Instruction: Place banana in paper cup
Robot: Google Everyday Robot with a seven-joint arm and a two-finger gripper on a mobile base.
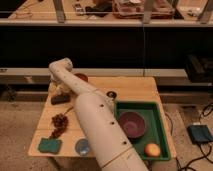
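Gripper (60, 90) low at ten o'clock over the wooden desk (135, 87), just above a dark block (59, 99); cannot tell how far open, nor any hold. Banana and paper cup not made out. Green tray (162, 117) at four o'clock with maroon bowl (131, 124) and round orange fruit (152, 149). Speckled floor (20, 120) all round, dark shelving (115, 45) beyond at twelve o'clock.

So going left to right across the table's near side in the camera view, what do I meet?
Green pad → blue-grey dish → robot arm → maroon bowl → round orange fruit, both in the green tray. The gripper is farther back at left, by a dark object.
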